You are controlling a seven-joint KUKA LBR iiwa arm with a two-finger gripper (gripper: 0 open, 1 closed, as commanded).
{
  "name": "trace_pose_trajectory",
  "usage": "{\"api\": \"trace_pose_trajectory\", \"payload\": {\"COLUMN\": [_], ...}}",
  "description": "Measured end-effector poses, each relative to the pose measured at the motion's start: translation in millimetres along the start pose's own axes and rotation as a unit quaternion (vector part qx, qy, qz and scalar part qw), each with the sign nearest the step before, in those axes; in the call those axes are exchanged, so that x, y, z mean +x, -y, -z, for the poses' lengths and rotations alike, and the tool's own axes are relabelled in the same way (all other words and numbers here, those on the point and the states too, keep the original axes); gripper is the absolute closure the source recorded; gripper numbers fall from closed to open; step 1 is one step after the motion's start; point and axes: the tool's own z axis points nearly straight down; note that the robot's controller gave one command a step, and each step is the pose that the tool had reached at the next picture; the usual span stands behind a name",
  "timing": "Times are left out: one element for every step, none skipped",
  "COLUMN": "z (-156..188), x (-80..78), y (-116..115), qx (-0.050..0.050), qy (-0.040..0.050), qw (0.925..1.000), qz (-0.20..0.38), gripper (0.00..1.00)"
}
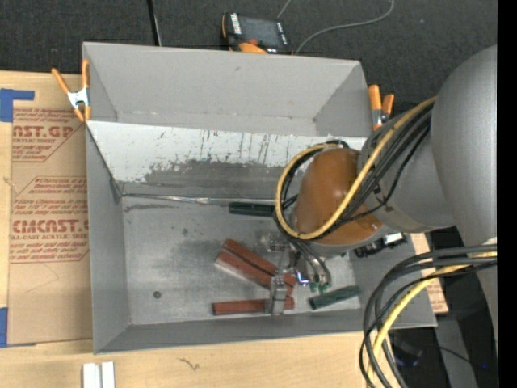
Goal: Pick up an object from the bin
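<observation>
Bin (105, 241) of grey metal, seen from above with its sloping walls and flat floor. The robot arm (460, 160) reaches in from the right. It carries a rounded orange-brown cover (331, 196) at the wrist, with yellow and black cables (284, 192) looping round it.

The end effector (280, 293) is low in the bin, near the front wall and a little right of the middle. Whether it is apart or together cannot be told, as it is small and dark against the clutter beneath it.

It sits at the right ends of a few flat reddish-brown bars. The angled bars (245, 263) lie overlapping just to its left, slanting down towards it. The level bar (238, 306) lies along the front of the floor, its right end meeting the end effector. Whether any bar is gripped cannot be told.

A dark green piece (335, 296) lies just to the right of the end effector. A dark green pen (252, 208) lies further back, at the foot of the rear wall, well apart from the bars.
</observation>
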Motion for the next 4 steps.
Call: {"api": "trace_pose_trajectory", "payload": {"z": [3,171,167,30], "x": [-1.3,-28.0,-26.3,19.8], "y": [1,0,0,30], "qx": [0.0,0.001,0.001,0.001], "qy": [0.0002,0.0055,0.0016,-0.0045], "qw": [1.0,0.9961,0.9961,0.999], "qz": [0.001,0.089,0.088,0.044], "gripper": [1.0,1.0,0.0,0.0]}}
